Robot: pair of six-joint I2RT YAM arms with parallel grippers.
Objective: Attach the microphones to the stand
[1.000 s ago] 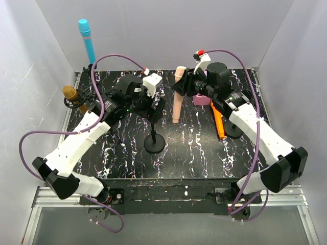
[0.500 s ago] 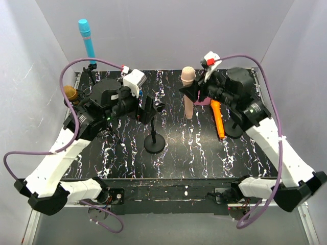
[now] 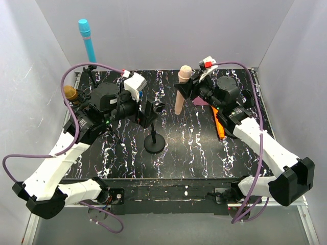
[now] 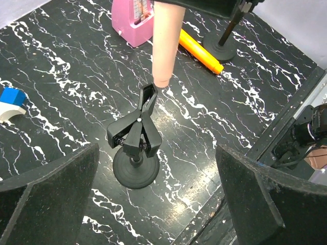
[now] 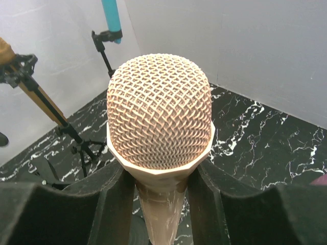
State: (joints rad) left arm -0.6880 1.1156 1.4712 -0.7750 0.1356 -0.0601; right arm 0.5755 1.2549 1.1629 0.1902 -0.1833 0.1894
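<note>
My right gripper (image 3: pixel 187 88) is shut on the pale pink-cream microphone (image 3: pixel 181 94) just under its mesh head (image 5: pixel 159 115) and holds it upright above the table. Its lower end (image 4: pixel 166 46) hangs just to the right of the spring clip (image 4: pixel 139 127) of the short black stand (image 3: pixel 154 142). My left gripper (image 3: pixel 152 111) is open and empty, above and just left of that stand, with its fingers (image 4: pixel 51 191) wide apart. The sky blue microphone (image 3: pixel 87 40) and the gold microphone (image 3: pixel 70 94) sit on stands at the back left. The orange microphone (image 3: pixel 218 122) lies on the table.
A pink metronome (image 4: pixel 134 18) stands behind the pink-cream microphone. A small blue-and-white piece (image 4: pixel 11 101) lies left of the stand. Another black stand base (image 4: pixel 219 48) sits by the orange microphone. White walls close in the table (image 3: pixel 204 158) on three sides.
My right gripper swung the pink-cream microphone right, then back left and slightly farther back. My left arm rose a little, and its gripper stays open beside the stand.
</note>
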